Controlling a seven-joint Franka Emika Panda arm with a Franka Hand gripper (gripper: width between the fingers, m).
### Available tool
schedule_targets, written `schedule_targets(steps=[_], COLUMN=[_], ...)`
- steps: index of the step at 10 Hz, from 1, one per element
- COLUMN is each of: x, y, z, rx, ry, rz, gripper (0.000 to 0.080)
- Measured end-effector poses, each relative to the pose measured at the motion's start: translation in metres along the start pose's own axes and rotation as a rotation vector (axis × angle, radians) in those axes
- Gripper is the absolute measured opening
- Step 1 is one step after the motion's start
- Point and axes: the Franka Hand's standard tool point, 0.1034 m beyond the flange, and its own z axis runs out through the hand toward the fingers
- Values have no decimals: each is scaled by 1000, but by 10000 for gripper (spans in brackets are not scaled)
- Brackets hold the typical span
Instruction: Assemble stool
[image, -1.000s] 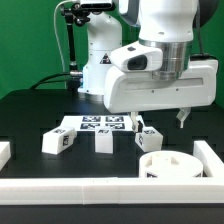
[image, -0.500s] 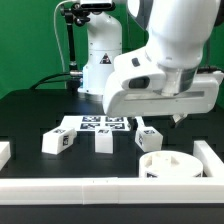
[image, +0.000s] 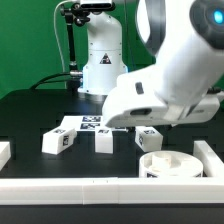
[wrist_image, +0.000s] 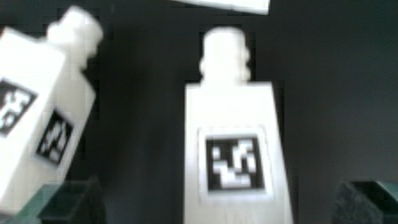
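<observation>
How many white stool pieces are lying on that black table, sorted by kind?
Legs: 3
Round seat: 1
Total: 4

Tagged leg (wrist_image: 231, 140) between spread jaws, second leg (wrist_image: 45, 110) beside it
</observation>
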Motion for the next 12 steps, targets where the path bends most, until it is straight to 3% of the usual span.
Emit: schedule_targets(steps=[3, 5, 12], x=[4, 14, 19], y=[-7, -9, -9], z=[13, 15, 24], rx=[-5, -5, -3], ry=[-178, -166, -117], rz=[-7, -12, -36], gripper=[649, 649, 649])
